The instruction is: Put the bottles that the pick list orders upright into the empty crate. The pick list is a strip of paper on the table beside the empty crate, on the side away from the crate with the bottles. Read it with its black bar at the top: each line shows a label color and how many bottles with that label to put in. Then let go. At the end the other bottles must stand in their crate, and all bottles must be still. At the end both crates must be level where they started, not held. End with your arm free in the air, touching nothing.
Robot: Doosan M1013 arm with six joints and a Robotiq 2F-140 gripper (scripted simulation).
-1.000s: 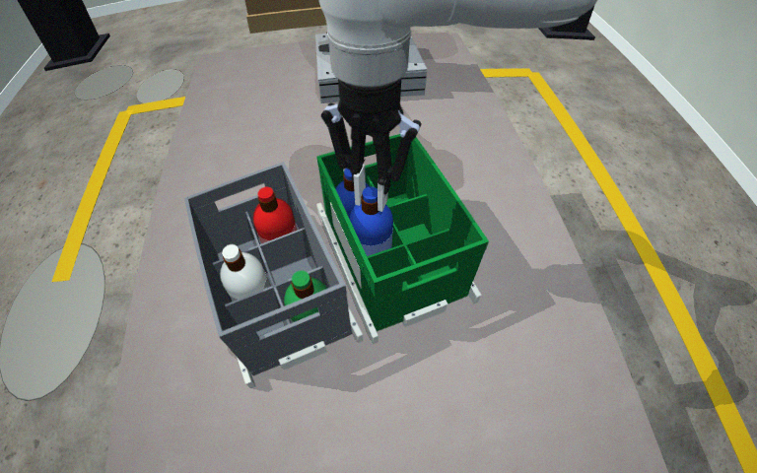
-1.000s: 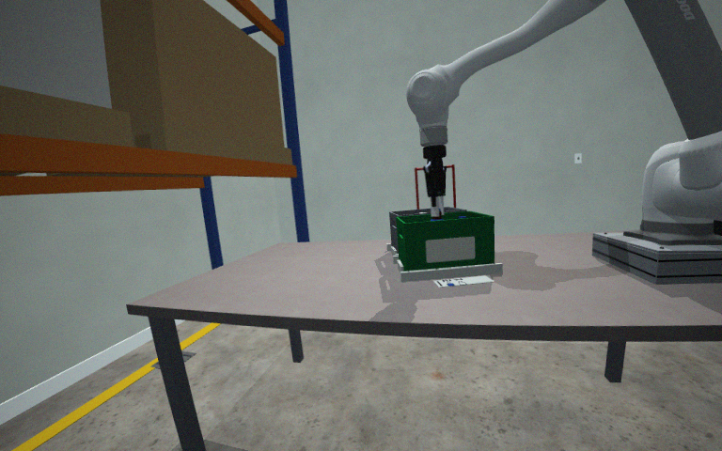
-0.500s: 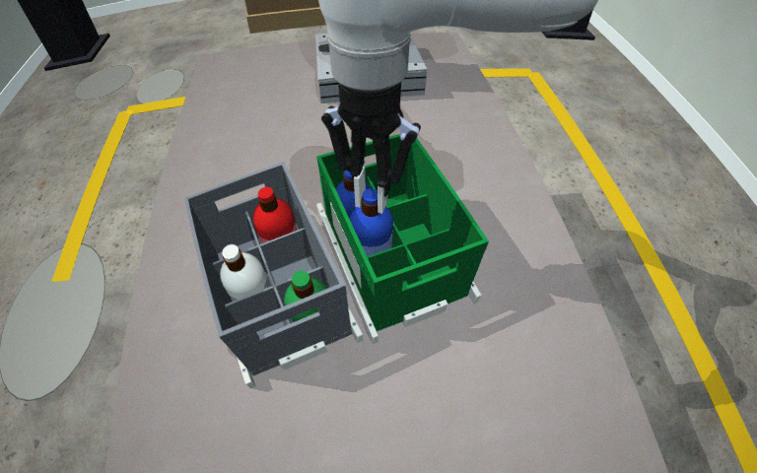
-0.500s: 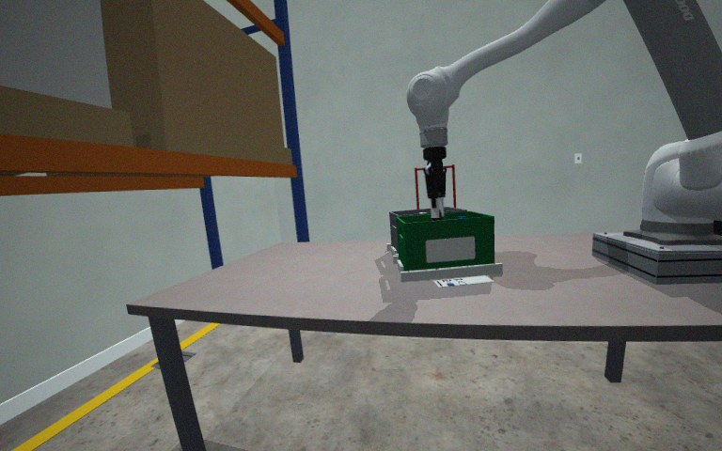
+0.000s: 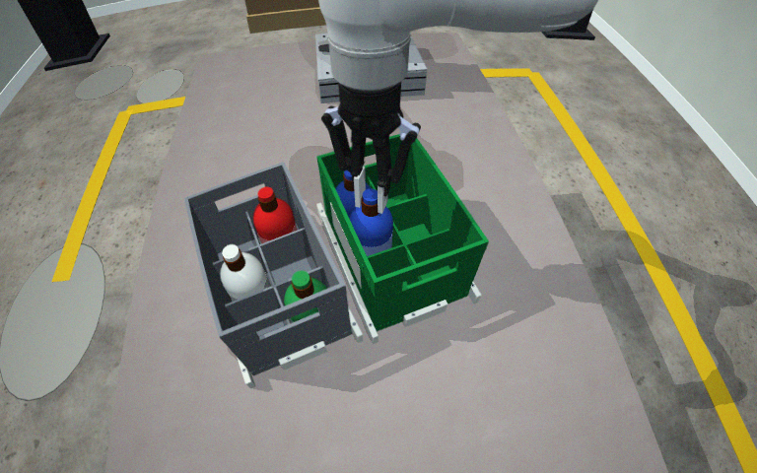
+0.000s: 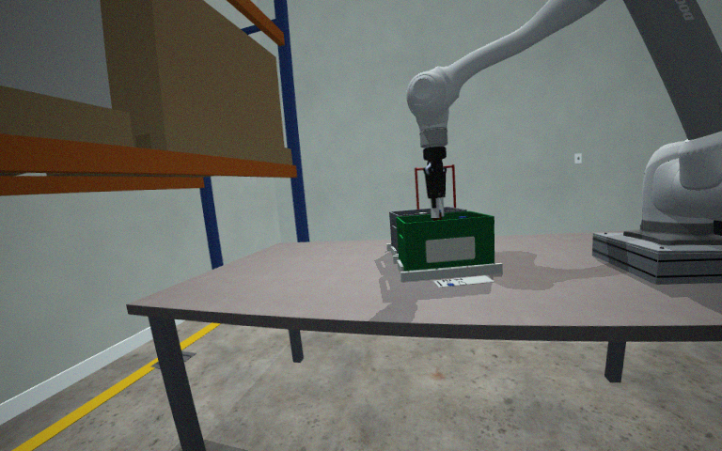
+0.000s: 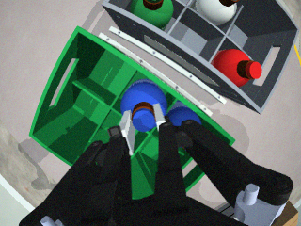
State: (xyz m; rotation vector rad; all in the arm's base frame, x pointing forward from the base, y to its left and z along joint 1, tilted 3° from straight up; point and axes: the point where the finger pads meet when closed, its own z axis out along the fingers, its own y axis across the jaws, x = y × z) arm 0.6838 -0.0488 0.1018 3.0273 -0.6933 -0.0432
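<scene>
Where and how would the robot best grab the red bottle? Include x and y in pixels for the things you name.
Probably by the brown neck under the cap of the red bottle (image 5: 273,218) (image 7: 231,67), from straight above: it stands upright, its neck is narrower than its round shoulders, and the grey crate's (image 5: 202,267) (image 7: 280,71) walls surround its body.

From my exterior view the print on the pick list (image 6: 471,280) is too small to read, the crate walls hide the lower bodies of the bottles, and the frame's edge cuts off the robot arm (image 6: 494,50).
</scene>
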